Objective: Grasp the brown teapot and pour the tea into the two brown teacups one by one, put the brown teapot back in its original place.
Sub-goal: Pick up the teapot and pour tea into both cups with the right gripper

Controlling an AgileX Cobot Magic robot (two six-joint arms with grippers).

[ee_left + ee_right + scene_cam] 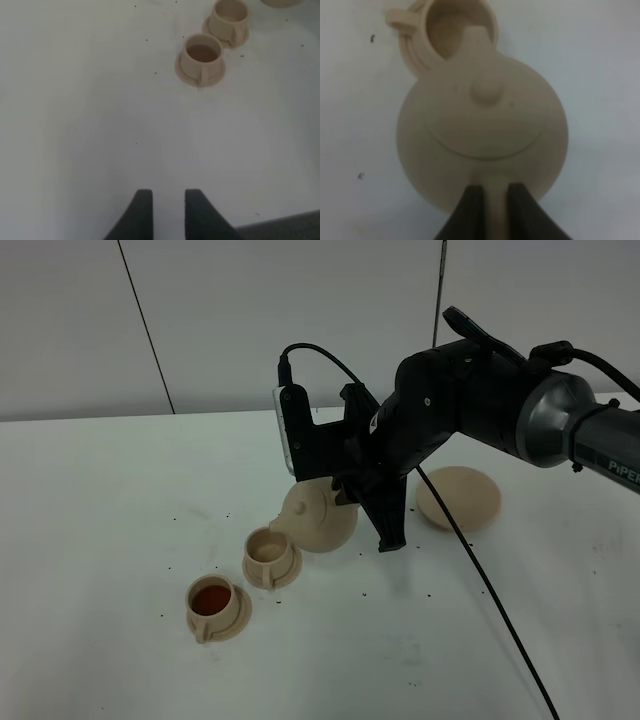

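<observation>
My right gripper is shut on the loop handle of the brown teapot, which hangs tipped with its spout over the rim of the farther teacup. In the right wrist view the teapot fills the frame, its handle between my fingertips, its spout over that teacup, whose inside looks pale. The nearer teacup holds dark red tea. The left gripper hovers over bare table, its fingers a narrow gap apart with nothing between them, facing both teacups.
The wide round saucer lies bare to the right of the teapot, behind the right arm's cable. Each cup stands on its own small saucer. Small dark specks are scattered over the white table.
</observation>
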